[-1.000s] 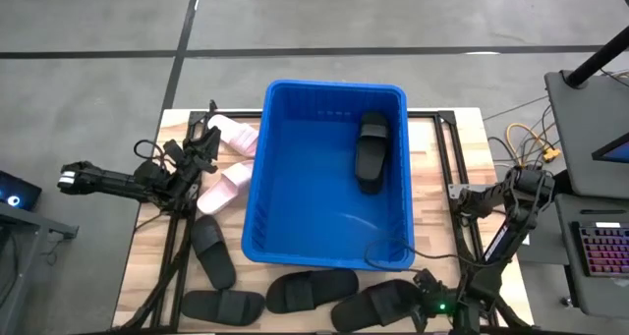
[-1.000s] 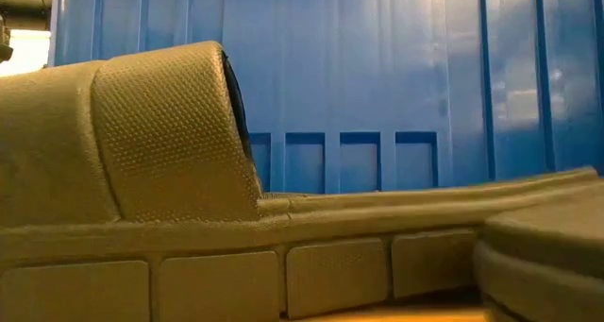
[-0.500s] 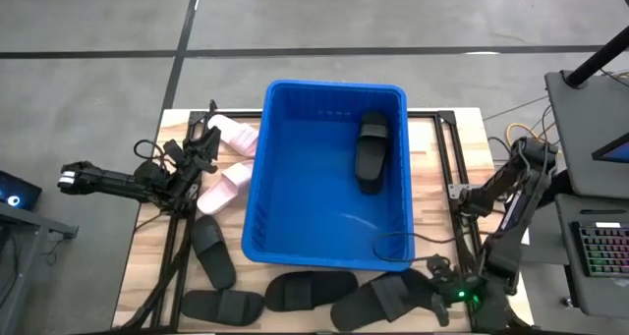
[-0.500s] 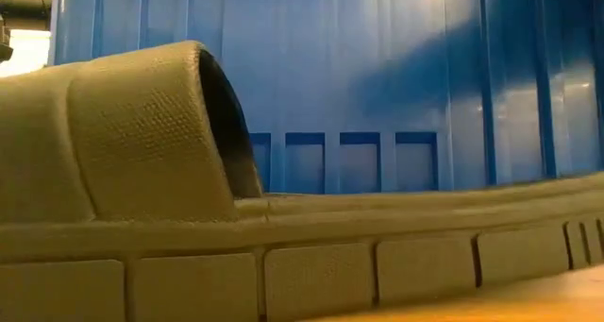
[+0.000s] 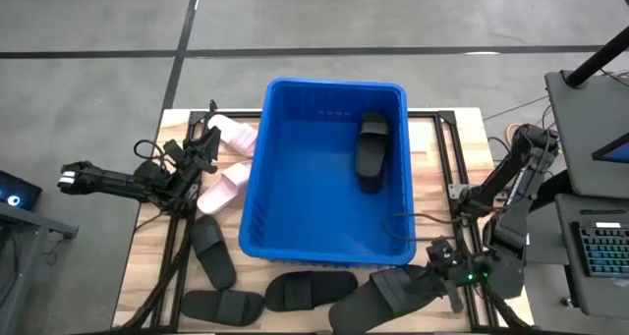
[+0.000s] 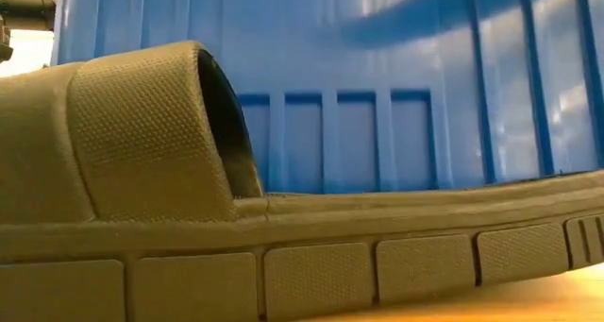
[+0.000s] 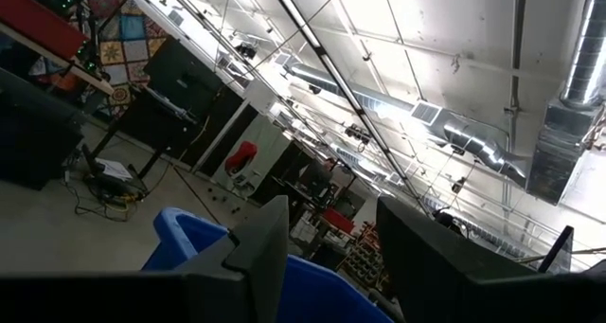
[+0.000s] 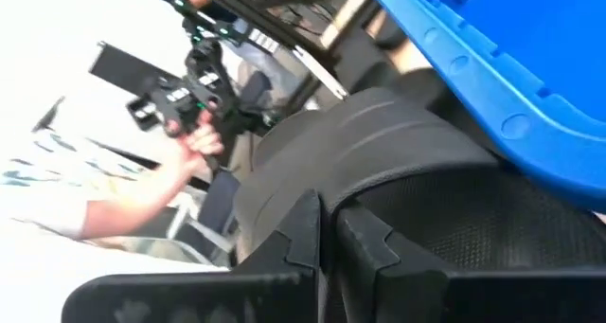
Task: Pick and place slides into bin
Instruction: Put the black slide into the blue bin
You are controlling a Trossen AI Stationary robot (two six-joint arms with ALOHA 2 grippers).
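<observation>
Now the right gripper [image 5: 444, 278] is clamped shut on the end of a black slide [image 5: 385, 298], with the blue bin [image 5: 257, 178] just beside it. Well away, the left gripper [image 5: 204, 143] sits part open over two pink slides [image 5: 228, 186].

The right arm reaches out from its base at the table's right edge, elbow raised and folded, forearm angled toward the front right corner; its wrist is raised there and the right gripper [image 5: 439, 279] points leftward along the table's front edge; in the right wrist view its two dark fingers [image 8: 305, 230] are pressed together with only a thin seam between them, closed on the edge of a black slide [image 8: 379, 148]; the left arm lies stretched out nearly flat across the table's left side, wrist tipped upward; the left gripper [image 5: 203, 143] has its fingers [image 7: 268, 238] partly apart with nothing between them.
</observation>
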